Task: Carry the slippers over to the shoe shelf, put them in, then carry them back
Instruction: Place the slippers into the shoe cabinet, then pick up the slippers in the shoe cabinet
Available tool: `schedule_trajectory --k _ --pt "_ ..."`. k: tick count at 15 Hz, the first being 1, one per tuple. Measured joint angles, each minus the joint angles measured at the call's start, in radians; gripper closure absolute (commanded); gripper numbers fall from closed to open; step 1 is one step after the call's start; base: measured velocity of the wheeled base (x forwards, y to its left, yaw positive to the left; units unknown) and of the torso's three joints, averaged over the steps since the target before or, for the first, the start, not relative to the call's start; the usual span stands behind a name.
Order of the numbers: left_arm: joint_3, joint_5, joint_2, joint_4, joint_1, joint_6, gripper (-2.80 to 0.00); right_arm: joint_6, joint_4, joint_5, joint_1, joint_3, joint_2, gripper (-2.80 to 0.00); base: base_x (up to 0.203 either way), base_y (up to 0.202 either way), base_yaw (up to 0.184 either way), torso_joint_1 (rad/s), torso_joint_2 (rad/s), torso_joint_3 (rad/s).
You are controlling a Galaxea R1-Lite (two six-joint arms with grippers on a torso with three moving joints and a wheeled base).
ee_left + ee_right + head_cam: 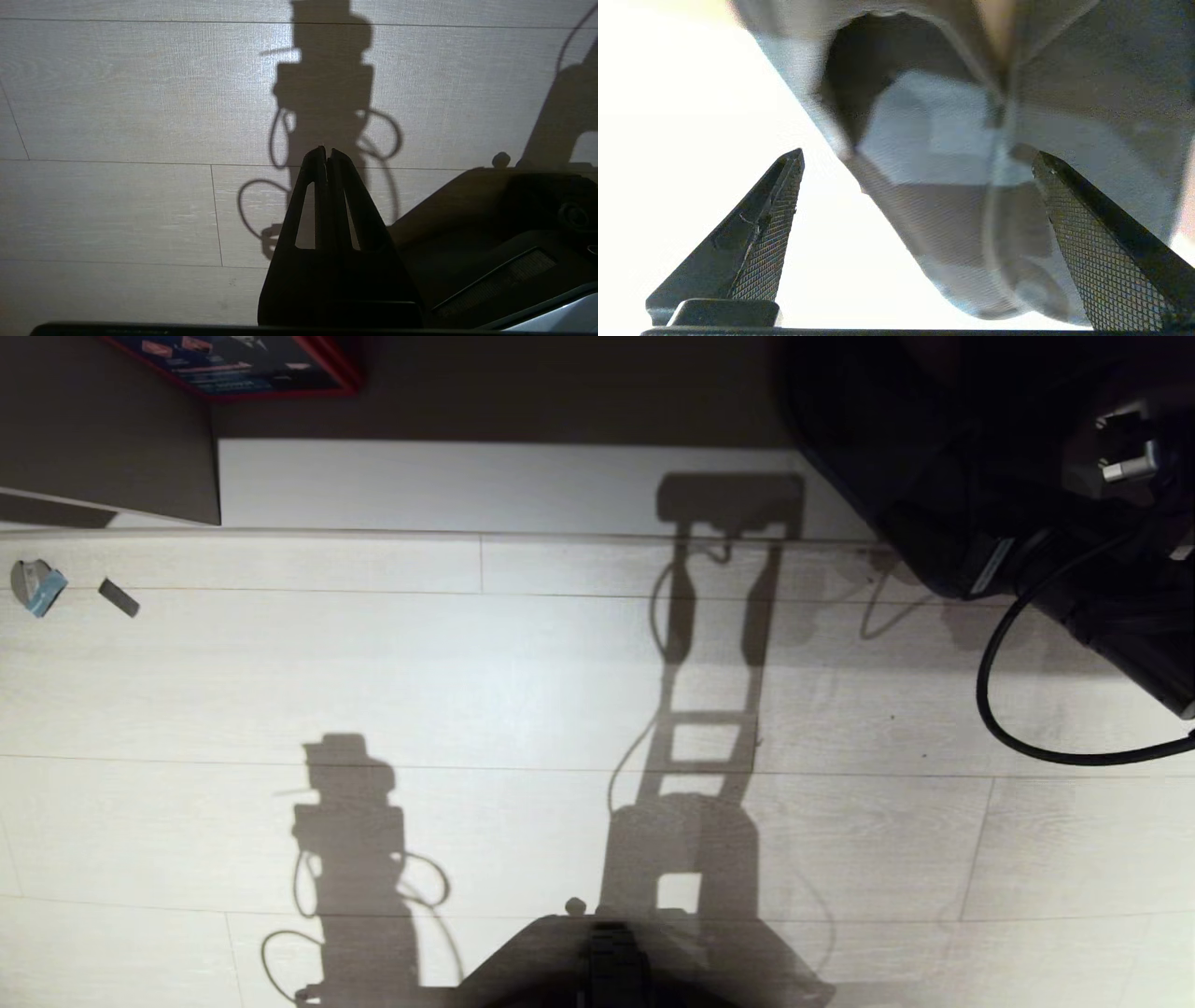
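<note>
The light blue-grey slippers [952, 140] fill the right wrist view, lying close against each other on a bright surface; one shows its dark mouth. My right gripper [919, 154] is open wide around them. One mesh-faced finger [1092, 242] stands at the slippers' edge, the other finger [766, 224] well clear of them. In the head view the right arm [1027, 485] is a dark mass at the far right, and its gripper and the slippers are hidden there. My left gripper [327, 151] hangs parked over the pale plank floor [117, 116], shut and empty. The shoe shelf is at the top of the head view.
A black cable [999, 709] loops from the right arm over the floor. A small blue-white scrap [37, 586] and a dark chip [119, 598] lie far left. A red-edged box [243, 364] sits at the back left above a white strip [504, 485]. My base [607, 961] is at the near edge.
</note>
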Motion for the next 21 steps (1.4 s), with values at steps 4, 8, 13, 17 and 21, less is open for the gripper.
schedule_trajectory --k 4,8,13,17,21 --pt "0.000 0.000 0.000 0.000 0.000 0.000 0.00 0.043 0.006 0.058 0.031 0.062 -0.042 -2.80 0.000 0.000 0.000 0.000 0.00 0.000" --pt "0.000 0.000 0.000 0.000 0.000 -0.001 0.00 0.051 0.025 0.081 0.035 0.102 -0.087 0.00 0.000 0.000 0.000 0.000 0.00 0.000" --pt "0.000 0.000 0.000 0.000 0.000 -0.001 0.00 0.053 0.240 0.112 0.035 0.154 -0.269 0.00 0.000 0.000 0.000 0.000 0.00 0.000" --pt "0.000 0.000 0.000 0.000 0.000 -0.001 0.00 0.053 0.350 0.126 0.035 0.237 -0.453 0.00 0.000 0.000 0.000 0.000 0.00 0.000" --pt "0.000 0.000 0.000 0.000 0.000 -0.001 0.00 0.054 0.537 0.123 0.035 0.267 -0.658 0.00 0.000 0.000 0.000 0.000 0.00 0.000"
